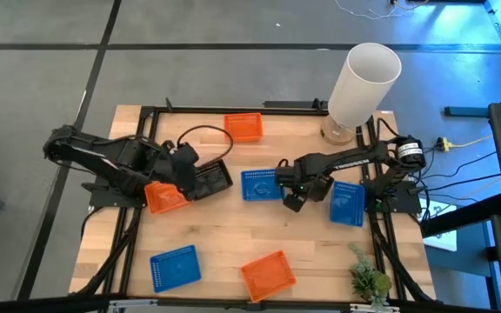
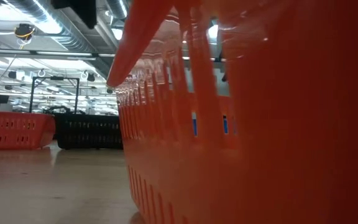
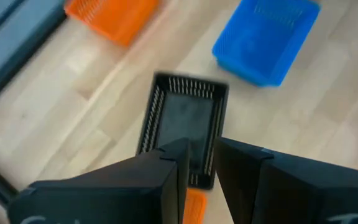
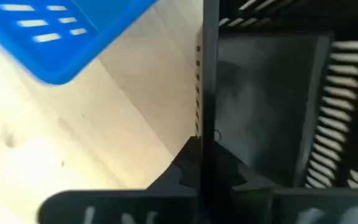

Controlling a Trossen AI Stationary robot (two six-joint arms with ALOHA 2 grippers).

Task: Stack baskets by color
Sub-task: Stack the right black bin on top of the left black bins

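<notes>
My left gripper (image 1: 183, 168) is part open above a black basket (image 3: 185, 121) at the table's left, beside an orange basket (image 1: 165, 197). In the low view this black basket (image 2: 89, 132) and the orange one (image 2: 14, 129) seem level with the tabletop. My right gripper (image 1: 292, 196) points down at mid-table between two blue baskets (image 1: 259, 184) (image 1: 348, 203). It is shut on a second black basket (image 4: 278, 106), mostly hidden under the arm in the high view. My left gripper hovers high over the black basket near its end, not gripping it. The fingers slant down from the table's left. That end lies over the orange basket's edge (image 3: 195, 206). My right gripper pinches a thin side wall (image 4: 209, 127) of the second black basket from above, one finger inside the basket and one outside. I cannot tell whether that basket is lifted or stands on the table.
An orange basket (image 1: 243, 127) lies at the far edge, a blue one (image 1: 175, 266) near left and an orange one (image 1: 268, 275) near centre, filling the low view (image 2: 260, 124). A tall white cylinder (image 1: 364, 80) stands far right, a small plant (image 1: 368, 280) near right.
</notes>
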